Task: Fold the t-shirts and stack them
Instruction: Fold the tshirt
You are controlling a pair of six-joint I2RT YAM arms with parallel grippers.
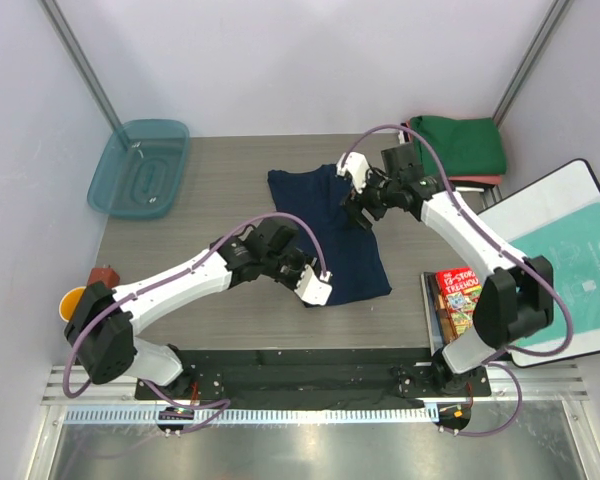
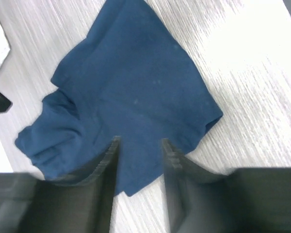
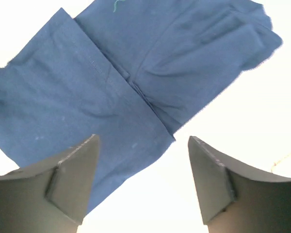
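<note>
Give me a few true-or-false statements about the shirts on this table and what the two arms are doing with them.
1. The navy t-shirt lies loose on the table. True.
2. The right gripper is clamped on the navy t-shirt. False: its jaws stand open above the cloth and hold nothing.
3. A green folded shirt sits at the table's far right corner. True.
4. The navy t-shirt is already stacked on the green folded shirt. False: it lies apart from it, mid-table.
5. The left gripper carries a shirt. False: it is open and empty over the navy t-shirt.
</note>
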